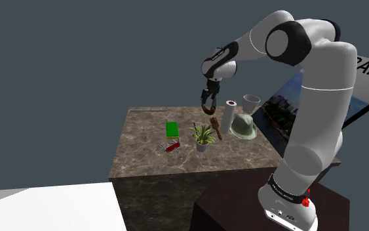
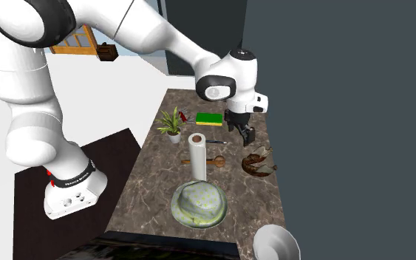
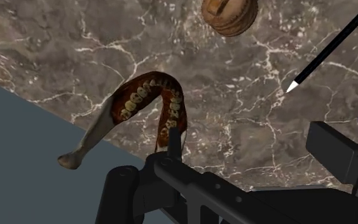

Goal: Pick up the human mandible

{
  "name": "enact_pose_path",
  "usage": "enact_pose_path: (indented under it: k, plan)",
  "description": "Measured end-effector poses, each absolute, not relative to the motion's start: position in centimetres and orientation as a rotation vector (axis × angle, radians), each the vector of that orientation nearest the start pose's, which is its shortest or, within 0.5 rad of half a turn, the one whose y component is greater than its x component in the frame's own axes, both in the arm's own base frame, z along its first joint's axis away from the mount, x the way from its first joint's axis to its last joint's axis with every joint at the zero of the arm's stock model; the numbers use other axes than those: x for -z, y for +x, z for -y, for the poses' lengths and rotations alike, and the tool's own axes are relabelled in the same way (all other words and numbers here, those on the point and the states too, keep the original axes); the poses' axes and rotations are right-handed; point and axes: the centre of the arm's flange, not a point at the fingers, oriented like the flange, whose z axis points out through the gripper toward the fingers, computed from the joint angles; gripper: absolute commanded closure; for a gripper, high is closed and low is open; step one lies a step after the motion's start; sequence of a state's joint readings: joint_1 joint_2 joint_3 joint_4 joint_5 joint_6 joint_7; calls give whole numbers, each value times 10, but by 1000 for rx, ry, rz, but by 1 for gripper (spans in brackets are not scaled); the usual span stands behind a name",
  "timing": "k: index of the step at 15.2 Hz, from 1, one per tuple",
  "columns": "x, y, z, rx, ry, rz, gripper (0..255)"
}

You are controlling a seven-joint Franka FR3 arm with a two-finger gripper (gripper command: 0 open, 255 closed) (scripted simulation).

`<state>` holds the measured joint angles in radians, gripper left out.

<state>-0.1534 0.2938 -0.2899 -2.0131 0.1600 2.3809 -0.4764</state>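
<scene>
Marble-patterned brown stone is being shown as the top of the table. From the dark stand the white arm is being stretched up and to the shoulder view's left. Its forearm is being bent down at the wrist, so that the black gripper is being pointed at the tabletop near the far edge. The fingers are being held apart, and nothing is being clasped between them.

The human mandible is brown, with its rows of teeth turned upward. It is lying on the table at that edge, just below the gripper. In the wrist view one of its branches is being carried out past the table's rim over plain grey. Whether a finger is touching the other branch cannot be told.

A small pot is being filled by a green plant near the table's middle. A pale cup is standing upright at the corner nearest the second exterior camera, and its inside is being rendered as plain white. Between cup and plant, a pale green hat and an upright white paper roll are being shown. A brown wooden piece and a black pencil are lying near the mandible.
</scene>
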Motion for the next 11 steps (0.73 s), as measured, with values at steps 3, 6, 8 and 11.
enact_pose_path:
  k: [3,6,8,11]
  plan:
    - [-293,567,275,139,-3149,-111,0]
    - [-268,586,294,131,-3152,-124,0]
    - [-255,593,303,128,-3153,-129,0]
    - [-237,594,308,127,-3154,-131,0]
